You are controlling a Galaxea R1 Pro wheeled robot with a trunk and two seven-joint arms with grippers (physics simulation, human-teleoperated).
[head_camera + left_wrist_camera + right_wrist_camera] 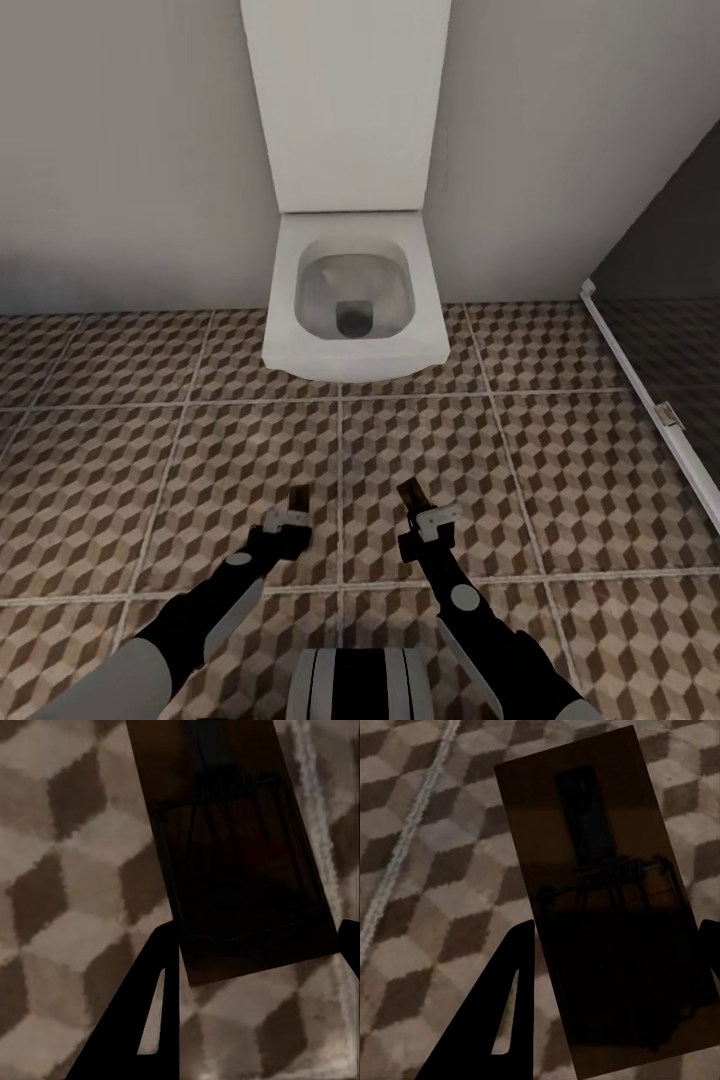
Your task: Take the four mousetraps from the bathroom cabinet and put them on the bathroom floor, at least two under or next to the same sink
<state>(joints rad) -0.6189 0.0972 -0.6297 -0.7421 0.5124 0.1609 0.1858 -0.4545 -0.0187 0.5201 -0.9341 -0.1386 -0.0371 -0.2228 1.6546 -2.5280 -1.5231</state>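
Each gripper holds one mousetrap over the cube-pattern bathroom floor (180, 470). My left gripper (289, 519) is shut on a dark-looking wooden mousetrap (298, 497); the left wrist view shows that mousetrap (240, 862) with its wire bar, clamped between the black fingers (127, 1035). My right gripper (428, 519) is shut on a second mousetrap (411, 494). That second mousetrap (607, 907) also appears in the right wrist view, held between the fingers (491, 1020) above the tiles. The cabinet, the sink and the other mousetraps are out of view.
A white wall-hung toilet (355, 290) with its lid up stands straight ahead against the grey wall. On the right, a white-framed glass shower screen (650, 400) borders a dark stall floor. Open tiled floor lies left of the toilet and in front of it.
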